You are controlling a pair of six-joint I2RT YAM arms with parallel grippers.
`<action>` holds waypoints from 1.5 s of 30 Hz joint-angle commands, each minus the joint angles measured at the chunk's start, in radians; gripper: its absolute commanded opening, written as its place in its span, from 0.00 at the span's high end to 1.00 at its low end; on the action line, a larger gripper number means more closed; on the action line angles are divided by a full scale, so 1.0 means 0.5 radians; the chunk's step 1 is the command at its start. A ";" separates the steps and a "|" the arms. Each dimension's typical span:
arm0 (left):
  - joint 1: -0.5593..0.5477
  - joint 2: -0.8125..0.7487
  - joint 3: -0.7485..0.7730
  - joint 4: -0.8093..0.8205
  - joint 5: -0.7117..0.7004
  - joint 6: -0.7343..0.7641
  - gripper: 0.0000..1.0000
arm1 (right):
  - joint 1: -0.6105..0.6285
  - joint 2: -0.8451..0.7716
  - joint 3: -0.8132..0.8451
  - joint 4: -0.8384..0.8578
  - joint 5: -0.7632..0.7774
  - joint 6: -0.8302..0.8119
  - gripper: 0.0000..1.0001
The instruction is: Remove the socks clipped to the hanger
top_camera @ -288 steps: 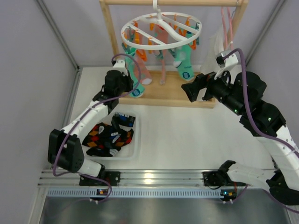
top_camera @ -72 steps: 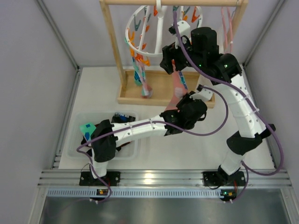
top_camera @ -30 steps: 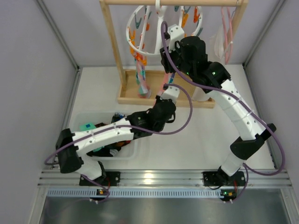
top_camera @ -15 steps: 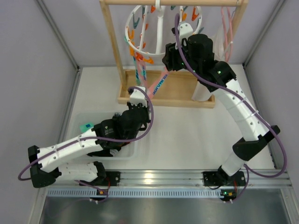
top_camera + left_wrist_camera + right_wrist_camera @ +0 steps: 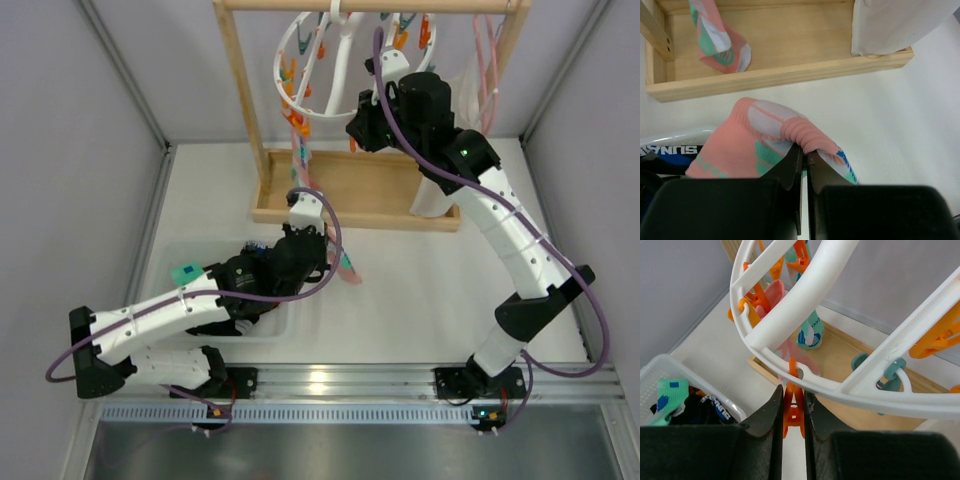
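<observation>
Beside the bin [image 5: 662,371], over the table [image 5: 900,115], a pink sock [image 5: 750,140] is pinched between the tightly closed left fingers [image 5: 791,172]. An orange peg [image 5: 792,412] on the hanger [image 5: 805,290] is squeezed between the right fingers [image 5: 771,415]. Above the rack base [image 5: 790,70] a second pink sock [image 5: 715,40] hangs, seemingly clipped to the hanger.

I've got the hanger [image 5: 338,60] at the back over the rack base [image 5: 380,195], garment [image 5: 895,25] at its right end, basket [image 5: 185,252] front-left, a sock [image 5: 760,135] just right of the basket.
</observation>
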 commanded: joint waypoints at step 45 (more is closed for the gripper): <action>1.378 -0.192 -0.424 -1.268 0.365 -0.831 1.00 | -0.074 -0.660 -0.873 0.427 0.093 0.155 0.01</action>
